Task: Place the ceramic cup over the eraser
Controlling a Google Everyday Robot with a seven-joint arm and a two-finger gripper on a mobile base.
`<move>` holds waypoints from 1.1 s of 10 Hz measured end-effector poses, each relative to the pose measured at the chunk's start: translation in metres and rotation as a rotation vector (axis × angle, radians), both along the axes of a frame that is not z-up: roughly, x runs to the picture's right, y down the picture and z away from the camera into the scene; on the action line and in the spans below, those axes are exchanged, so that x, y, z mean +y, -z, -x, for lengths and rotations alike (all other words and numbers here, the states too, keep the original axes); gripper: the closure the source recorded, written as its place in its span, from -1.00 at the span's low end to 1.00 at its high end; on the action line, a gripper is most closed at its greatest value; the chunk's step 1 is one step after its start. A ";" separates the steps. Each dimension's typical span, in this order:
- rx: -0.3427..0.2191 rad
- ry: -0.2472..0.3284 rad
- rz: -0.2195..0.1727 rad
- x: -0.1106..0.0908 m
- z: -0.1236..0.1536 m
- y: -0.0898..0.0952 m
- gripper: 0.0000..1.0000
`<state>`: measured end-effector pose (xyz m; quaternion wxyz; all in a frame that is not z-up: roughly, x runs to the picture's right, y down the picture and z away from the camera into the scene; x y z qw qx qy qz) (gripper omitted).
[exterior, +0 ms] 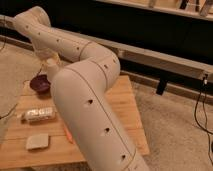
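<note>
Where the arm stands: 1 white arm [95,100] fills the middle of the view, reaching from the lower right over a table to a wrist at upper left.
Gripper: gripper [52,64] sits at the arm's far end, well above the table's far-left part, just right of the bowl and largely masked by the elbow.
Gripper state: cannot tell (the pale tip shows no clear outline).
Cup: not made out apart from the pale forms at the arm's tip; whether it is held there cannot be told.
Bowl: dark maroon bowl [40,83] rests on the table's far-left corner.
Packet: clear-wrapped packet [39,114] lies on its side, nearer than the bowl.
Block: pale flat block [37,142] lies near the front-left edge, apart from the packet.
Orange stick: thin orange stick [67,134] lies just right of the block, partly behind the arm.
Cable: dark cable [202,107] hangs at far right, over the carpet.
</note>
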<state>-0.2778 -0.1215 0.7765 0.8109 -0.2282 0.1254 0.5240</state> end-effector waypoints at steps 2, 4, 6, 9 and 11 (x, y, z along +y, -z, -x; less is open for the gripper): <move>-0.013 0.002 0.022 0.008 0.002 -0.007 1.00; -0.019 0.010 0.035 0.014 0.002 -0.014 1.00; -0.012 0.022 0.039 0.017 0.001 -0.020 1.00; -0.002 0.028 0.041 0.019 -0.002 -0.028 1.00; 0.000 0.022 0.050 0.021 -0.003 -0.034 1.00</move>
